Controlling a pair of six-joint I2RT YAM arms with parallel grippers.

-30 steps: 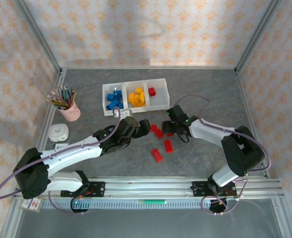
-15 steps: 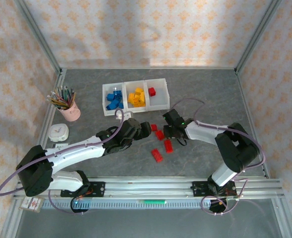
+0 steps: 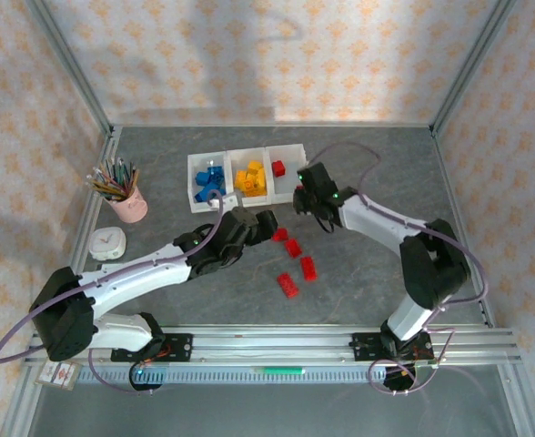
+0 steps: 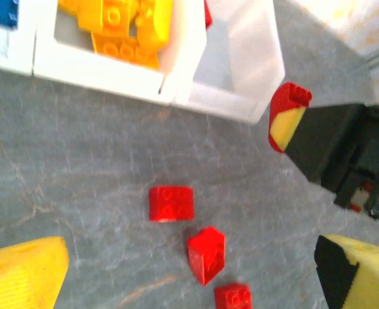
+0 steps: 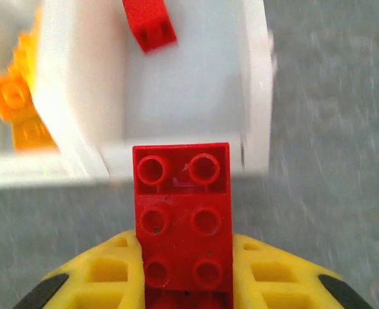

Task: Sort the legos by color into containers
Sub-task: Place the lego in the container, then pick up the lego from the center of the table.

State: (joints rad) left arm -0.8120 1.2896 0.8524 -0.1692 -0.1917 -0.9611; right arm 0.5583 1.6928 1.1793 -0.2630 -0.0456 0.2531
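The containers (image 3: 247,149) stand in a row at the back of the table, holding blue legos (image 3: 209,182), yellow-orange legos (image 3: 249,177) and one red lego (image 3: 279,167). My right gripper (image 3: 301,196) is shut on a red rectangular lego (image 5: 183,219), just in front of the right-hand bin (image 5: 254,96). That bin has a red lego (image 5: 149,24) in it. My left gripper (image 3: 269,223) hangs open over two loose red legos (image 4: 171,203), (image 4: 206,252), (image 4: 233,298). Two further red legos (image 3: 308,267), (image 3: 288,285) lie nearer the front.
A pink cup of pencils (image 3: 126,202) and a small white clock (image 3: 106,243) sit at the left edge. Metal frame posts and patterned walls close in the table.
The right gripper shut on a red lego among the loose ones, lifted it and carried it back toward the right-hand bin. The left arm crept slightly forward, still open.
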